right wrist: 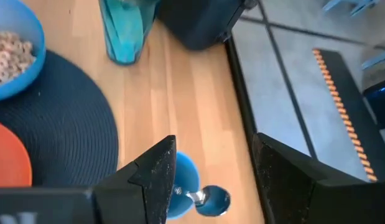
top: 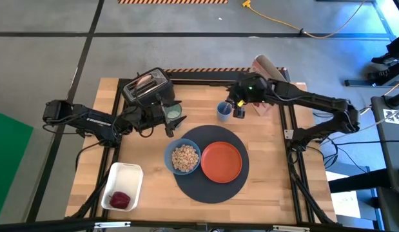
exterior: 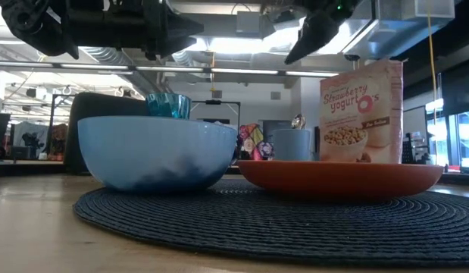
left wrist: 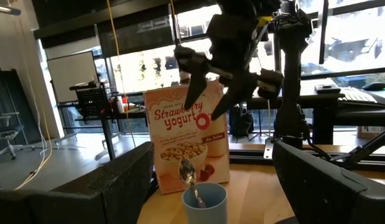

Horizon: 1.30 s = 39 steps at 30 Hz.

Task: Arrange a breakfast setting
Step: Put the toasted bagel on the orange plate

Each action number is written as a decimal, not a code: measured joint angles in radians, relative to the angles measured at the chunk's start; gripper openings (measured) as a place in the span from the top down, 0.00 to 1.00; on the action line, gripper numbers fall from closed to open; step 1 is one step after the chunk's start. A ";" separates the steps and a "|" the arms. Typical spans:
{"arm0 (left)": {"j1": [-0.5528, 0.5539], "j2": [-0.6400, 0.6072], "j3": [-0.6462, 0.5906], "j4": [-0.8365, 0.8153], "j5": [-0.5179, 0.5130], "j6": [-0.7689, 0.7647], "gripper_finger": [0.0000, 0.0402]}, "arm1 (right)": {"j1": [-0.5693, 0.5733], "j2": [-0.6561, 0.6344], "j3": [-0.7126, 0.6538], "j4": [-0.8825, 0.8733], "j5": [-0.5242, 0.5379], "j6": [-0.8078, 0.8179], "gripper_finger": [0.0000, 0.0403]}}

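Note:
The dark round mat (top: 209, 187) lies mid-table. On it stand the blue bowl (top: 184, 158) with cereal and the orange plate (top: 221, 161). The green tumbler (top: 175, 113) stands upright on the wood past the mat's far left, also in the low view (exterior: 168, 105). My left gripper (top: 168, 121) is open and raised above the tumbler, clear of it (exterior: 170, 34). The metal spoon (left wrist: 187, 171) stands in a small blue cup (top: 223, 111), bowl end up. My right gripper (left wrist: 211, 102) is open well above the spoon, its fingers not yet around it.
The black toaster (top: 147, 88) with bread stands at the far left, close to my left gripper. A cereal box (left wrist: 189, 140) stands beyond the cup near the far right edge. A white tray (top: 122, 187) with something red sits at the near left.

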 joint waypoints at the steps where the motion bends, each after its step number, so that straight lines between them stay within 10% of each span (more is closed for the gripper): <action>1: 0.000 0.000 0.000 0.000 0.000 0.000 0.20 | -0.005 0.009 0.000 -0.008 0.000 0.000 0.49; 14: 0.000 0.000 0.035 -0.098 -0.095 0.001 0.20 | -0.009 0.057 0.000 -0.028 -0.008 0.090 0.49; 25: -0.049 0.000 0.420 -0.920 -0.403 0.000 0.20 | -0.010 0.054 0.000 0.079 0.080 0.134 0.49; 39: 0.301 -0.001 0.799 -1.691 -0.356 -0.139 0.36 | -0.009 -0.051 -0.198 0.190 -0.032 0.187 0.49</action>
